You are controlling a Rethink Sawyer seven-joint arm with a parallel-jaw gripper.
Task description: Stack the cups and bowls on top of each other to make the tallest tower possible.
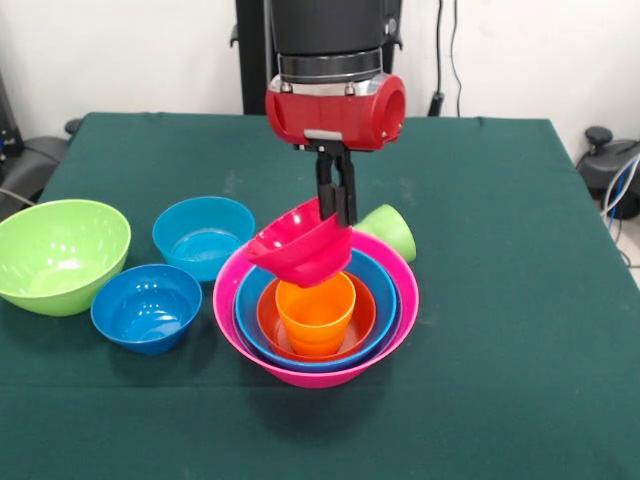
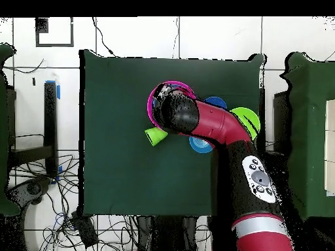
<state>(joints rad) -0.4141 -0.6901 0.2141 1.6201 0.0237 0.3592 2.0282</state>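
Front view: the tower [image 1: 316,318] is sitting mid-table, four pieces nesting: pink bowl [image 1: 385,335], blue bowl, orange bowl, orange cup [image 1: 316,313]. Above it the gripper [image 1: 337,208] is clamping one tilted red-pink bowl [image 1: 298,248]. Three loose bowls are lying left; one green cup [image 1: 389,231] is lying behind.

The arm [image 2: 229,127] is reaching in from the base side and bending over the table's middle in the overhead view, with its black wrist end pointing down at a slant. From the front, the red wrist housing [image 1: 335,108] is sitting slightly tilted and the gripper [image 1: 337,200] is hanging at a slant below it. Its dark fingers [image 1: 345,195] are pinching the rim of a red-pink bowl [image 1: 300,250], which is hanging tilted.
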